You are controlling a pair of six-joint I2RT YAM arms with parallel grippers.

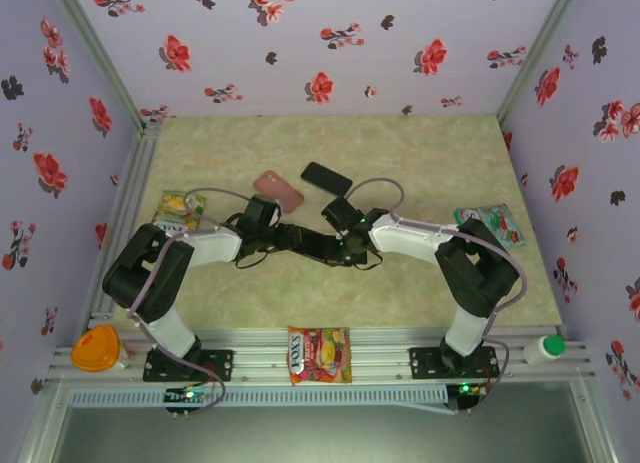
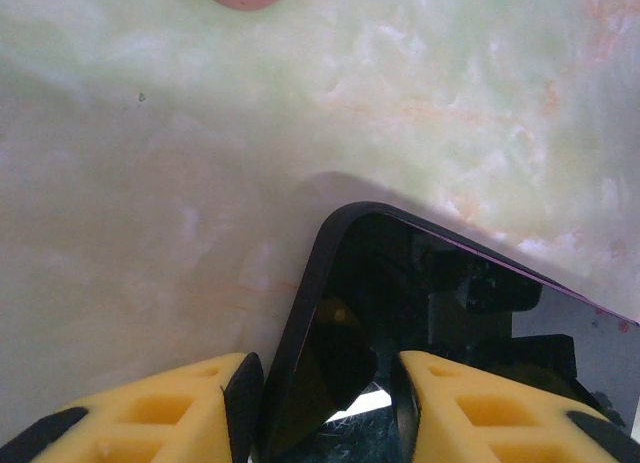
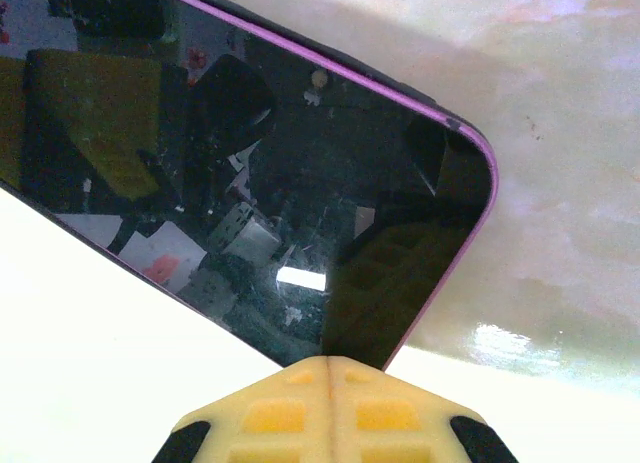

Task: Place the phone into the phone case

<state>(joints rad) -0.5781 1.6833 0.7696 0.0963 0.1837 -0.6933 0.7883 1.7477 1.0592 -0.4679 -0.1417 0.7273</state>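
Clutter round my table (image 1: 420, 163)
A candy bag (image 1: 318, 355) lies on the near rail, an orange tub (image 1: 95, 348) left, a white bottle (image 1: 545, 348) right.

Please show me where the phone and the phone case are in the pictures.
phone (image 1: 326, 178): top external view, middle of its dark screen.
phone case (image 1: 278, 191): top external view, middle of its pink surface.

Black phone (image 1: 326, 178) — purple-edged, pink case (image 1: 278, 191), marbled pale-green table (image 1: 430, 153), lilac red-flowered walls (image 1: 300, 73)

The marbled table (image 1: 420, 173) carries a pink phone case (image 1: 278, 191), a black phone (image 1: 326, 178) and two snack packets (image 1: 178, 210).
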